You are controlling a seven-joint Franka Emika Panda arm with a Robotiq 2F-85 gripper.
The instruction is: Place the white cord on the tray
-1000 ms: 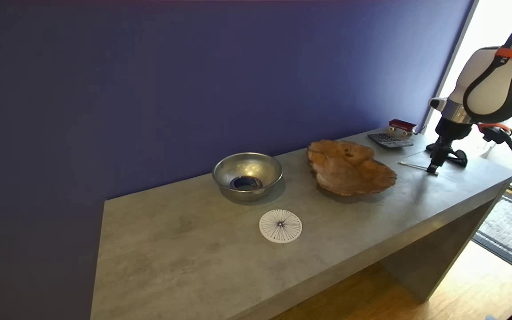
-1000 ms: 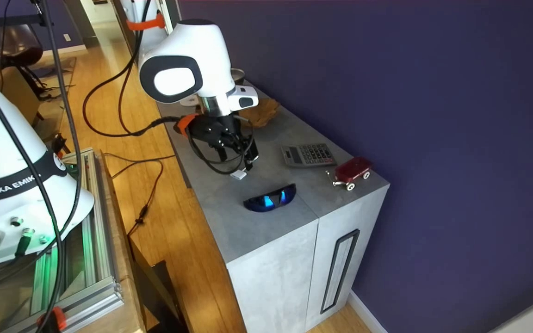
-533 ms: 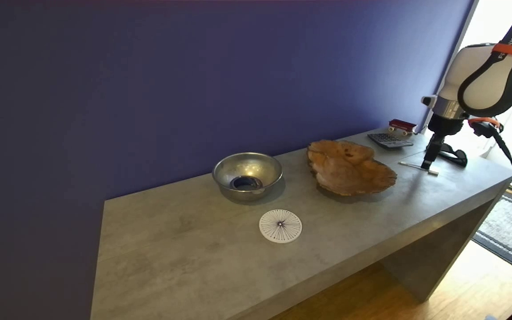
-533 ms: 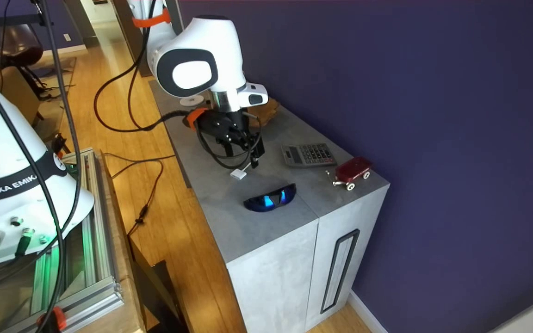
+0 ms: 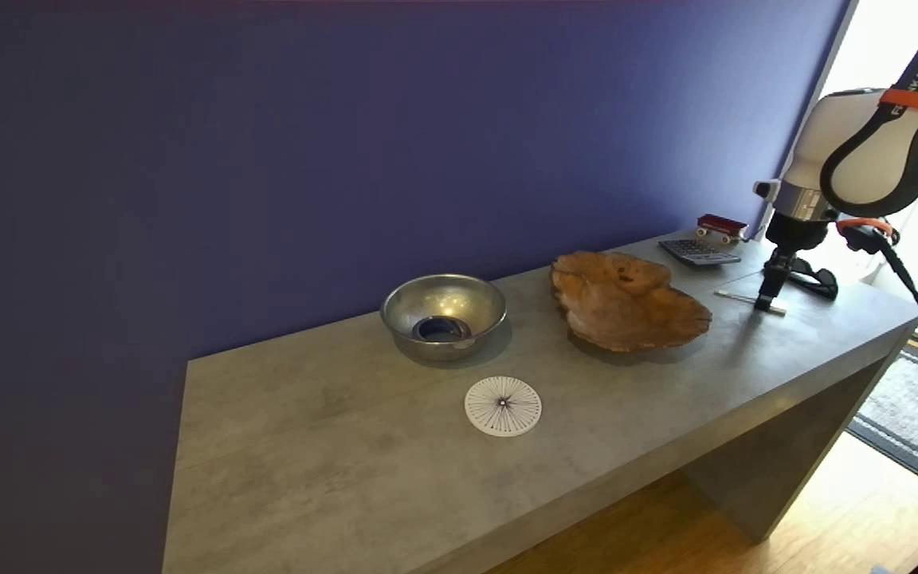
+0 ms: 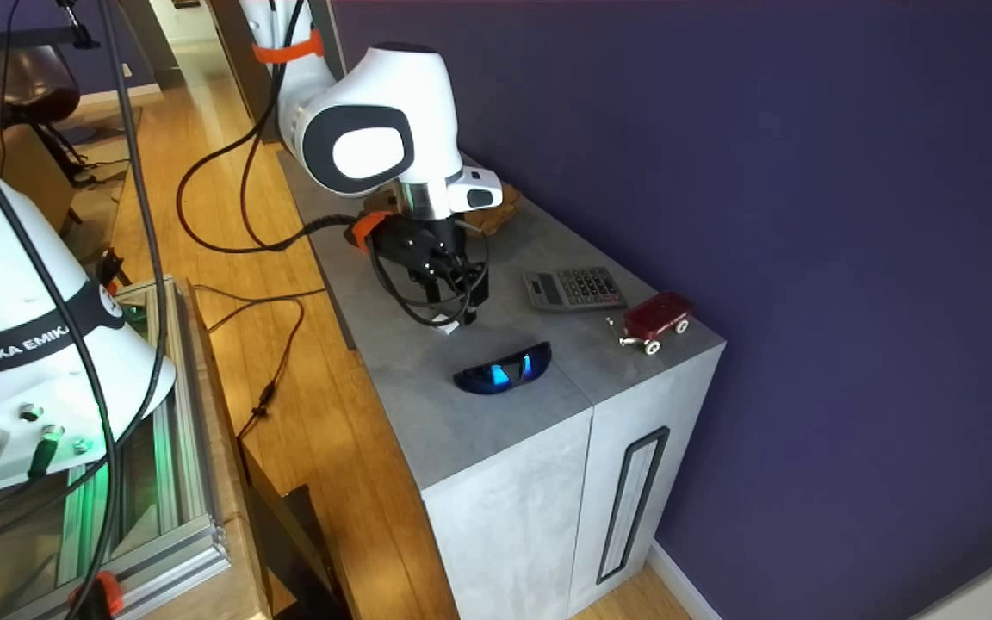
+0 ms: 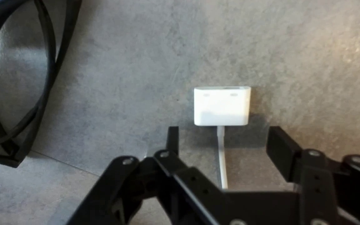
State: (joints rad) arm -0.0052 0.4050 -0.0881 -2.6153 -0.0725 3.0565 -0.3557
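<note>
"FRANKA EMIK" is legible on the robot's base band. The end effector has its jaws spread, the thin lead of the white cord showing between them; the cord, boxy at one end, lies on the mottled grey desk, apart from the wavy-rimmed wooden tray; a shiny metal bowl and spoke-patterned disc sit farther off

Your white cord – thin, block-ended – lying toward a short edge of the tabletop, your tray, brown, wooden, wavy-rimmed, upright, farther from that edge
</note>
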